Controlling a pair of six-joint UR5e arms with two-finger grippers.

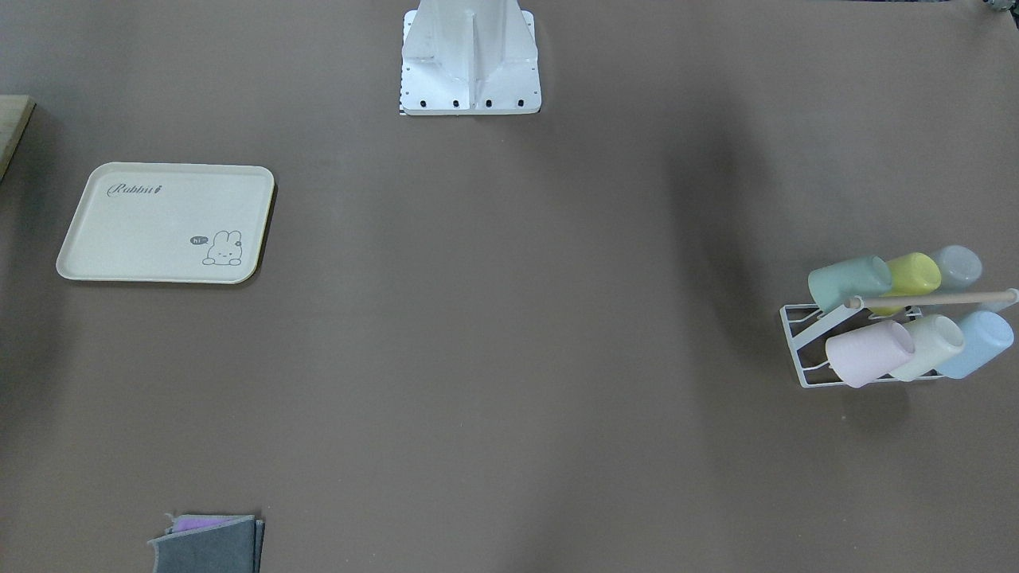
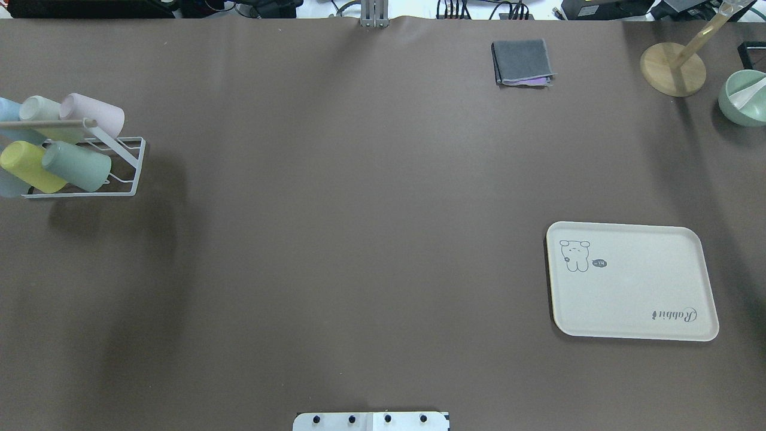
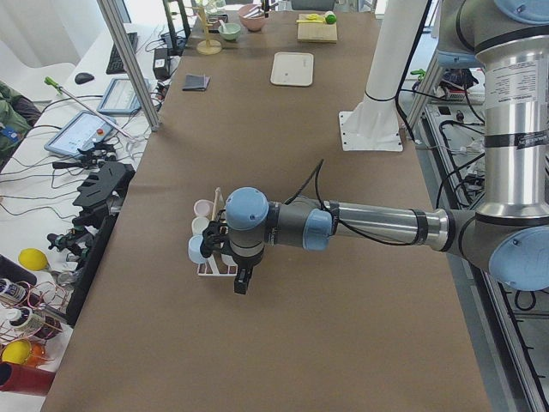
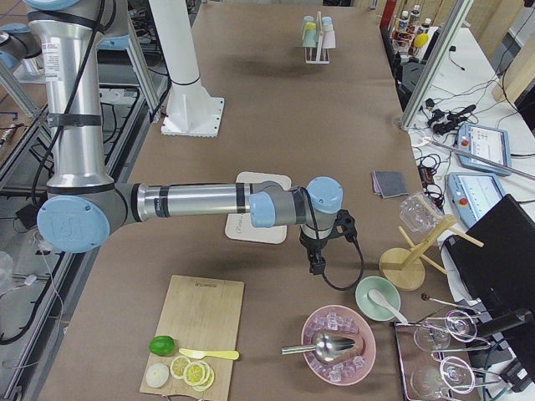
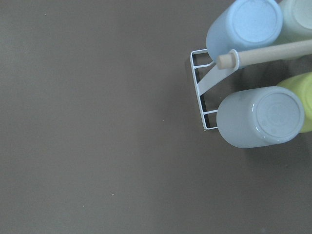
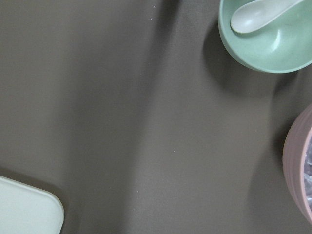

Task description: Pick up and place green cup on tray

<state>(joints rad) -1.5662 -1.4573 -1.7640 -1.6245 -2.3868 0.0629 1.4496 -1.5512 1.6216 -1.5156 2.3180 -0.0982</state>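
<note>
The green cup [image 1: 849,281] [image 2: 76,166] lies tilted on a white wire rack [image 1: 802,338] [image 2: 133,170] with several other pastel cups, at the table's end on my left. The left wrist view shows the rack [image 5: 199,87] with blue, grey and yellow cups, but not the green one. The cream "Rabbit" tray [image 1: 151,231] [image 2: 634,293] lies empty on my right side; its corner shows in the right wrist view [image 6: 24,214]. My left gripper [image 3: 243,281] hangs beside the rack. My right gripper [image 4: 318,266] hangs past the tray. Whether either is open or shut, I cannot tell.
A folded grey cloth [image 2: 520,61] [image 1: 208,545] lies at the far edge. A wooden stand [image 2: 673,67] and a green bowl with a spoon [image 2: 745,96] [image 6: 268,36] sit at the far right. A pink bowl [image 6: 300,170] and a cutting board [image 4: 196,330] lie beyond.
</note>
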